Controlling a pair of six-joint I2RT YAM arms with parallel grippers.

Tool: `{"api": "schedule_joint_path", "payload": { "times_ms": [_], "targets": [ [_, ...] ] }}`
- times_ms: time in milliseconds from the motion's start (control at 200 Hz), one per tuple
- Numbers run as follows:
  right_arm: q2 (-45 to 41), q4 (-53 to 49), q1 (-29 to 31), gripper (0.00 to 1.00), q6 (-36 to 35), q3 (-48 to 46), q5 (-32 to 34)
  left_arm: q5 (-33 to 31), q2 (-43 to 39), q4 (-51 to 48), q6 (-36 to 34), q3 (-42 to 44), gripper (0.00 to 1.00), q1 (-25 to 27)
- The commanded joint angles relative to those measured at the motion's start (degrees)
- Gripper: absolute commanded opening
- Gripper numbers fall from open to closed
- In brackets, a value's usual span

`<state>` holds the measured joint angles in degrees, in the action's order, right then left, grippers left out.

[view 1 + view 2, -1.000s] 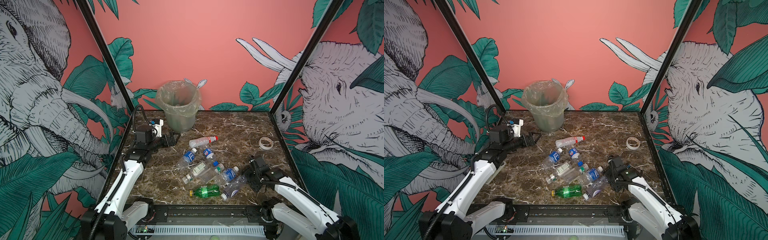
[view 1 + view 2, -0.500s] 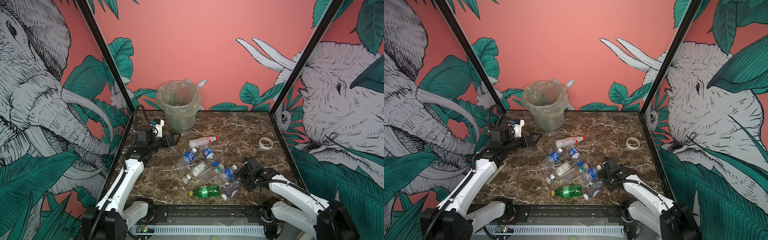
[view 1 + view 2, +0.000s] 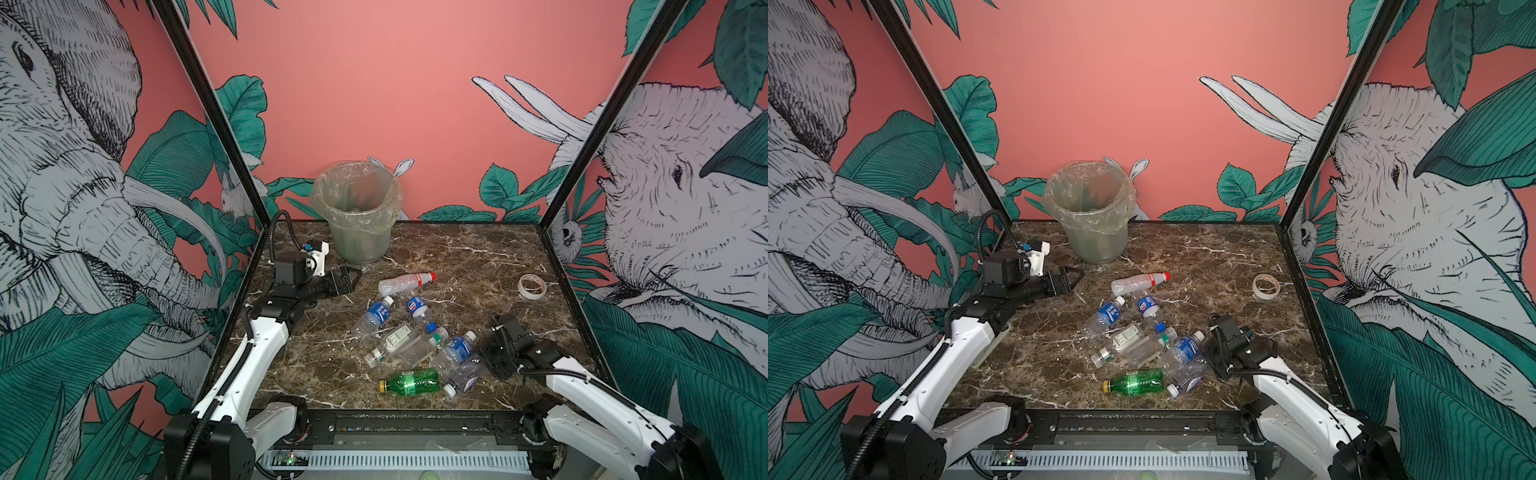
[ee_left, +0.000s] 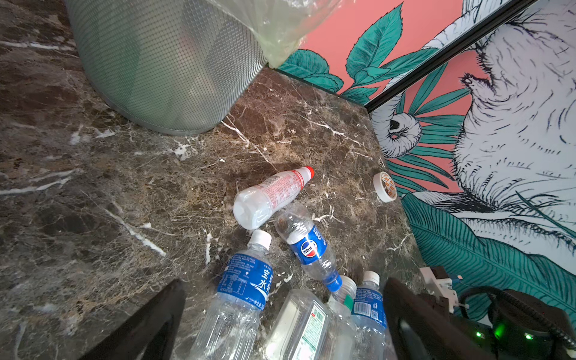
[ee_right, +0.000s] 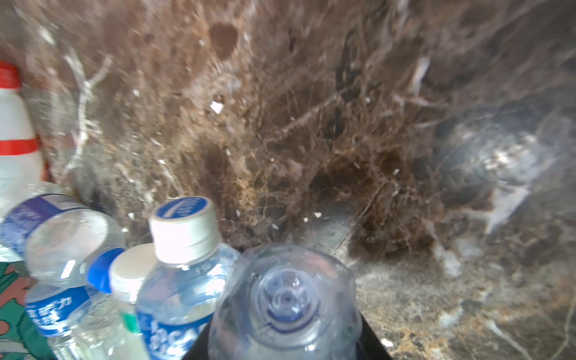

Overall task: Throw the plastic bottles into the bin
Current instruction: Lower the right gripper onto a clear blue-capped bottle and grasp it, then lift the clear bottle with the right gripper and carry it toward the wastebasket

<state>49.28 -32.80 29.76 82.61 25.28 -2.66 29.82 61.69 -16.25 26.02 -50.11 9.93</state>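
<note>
Your right gripper [image 3: 486, 365] is closed on the base end of a clear bottle [image 3: 462, 376] with a white cap. This bottle lies at the right side of the pile, near the front edge of the marble tabletop [image 3: 457, 249]. A blue-label bottle with a white cap [image 3: 457, 348] lies against its side. The green bottle [image 3: 409, 382] lies just beside its cap and is the nearest one to the front edge.

Further into the pile you have a flat clear bottle [image 3: 397, 344] with a white-green label, a Pepsi-label bottle [image 3: 417, 309] with a blue cap, and a second blue-label bottle [image 3: 372, 318]. The white bottle with a red cap [image 3: 405, 283] lies on its side between the pile and the bin [image 3: 359, 245].

The bin stands upright at the rear edge, left of the middle, with a thin clear bag [image 3: 376, 222] folded over its rim. Through the cloudy wall you see only vague shapes, so I cannot tell what is inside.

Your left gripper [image 3: 352, 277] hangs high above the table, in front of the bin and to its left, its jaws wide apart with nothing between them. A roll of beige tape [image 3: 532, 286] lies alone near the right edge, well apart from the bottles.
</note>
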Motion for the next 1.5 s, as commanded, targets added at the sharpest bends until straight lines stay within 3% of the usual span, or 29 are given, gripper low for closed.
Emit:
{"api": "schedule_joint_path", "payload": {
  "times_ms": [0, 240, 520, 915, 1150, 1490],
  "targets": [
    [-4.0, -3.4, 0.3, 0.45, 1.7, -0.4, 4.1, 1.5, 0.5, -1.2, 0.9, -1.5, 0.99, 0.0],
    [-7.5, -4.7, 0.3, 0.44, -3.1, 1.7, 5.3, 2.8, 2.2, -1.9, 2.3, -1.8, 0.99, 0.0],
    [-2.0, -6.6, 0.3, 0.45, -15.7, 10.8, 7.1, 0.1, 1.9, -1.3, 2.7, 0.1, 0.99, 0.0],
    [5.8, 3.1, -2.6, 0.45, -28.5, 19.1, 4.9, -1.6, 4.9, 1.5, 3.6, 0.0, 0.99, 0.0],
    [11.0, 10.4, -7.4, 0.45, -29.3, 21.1, -3.1, -0.4, 7.5, 3.6, 3.6, -1.2, 0.99, 0.0],
    [13.9, 20.0, -9.3, 0.45, -28.5, 23.0, -5.7, -1.6, 7.0, 6.0, 4.0, 0.5, 0.99, 0.0]
  ]
}}
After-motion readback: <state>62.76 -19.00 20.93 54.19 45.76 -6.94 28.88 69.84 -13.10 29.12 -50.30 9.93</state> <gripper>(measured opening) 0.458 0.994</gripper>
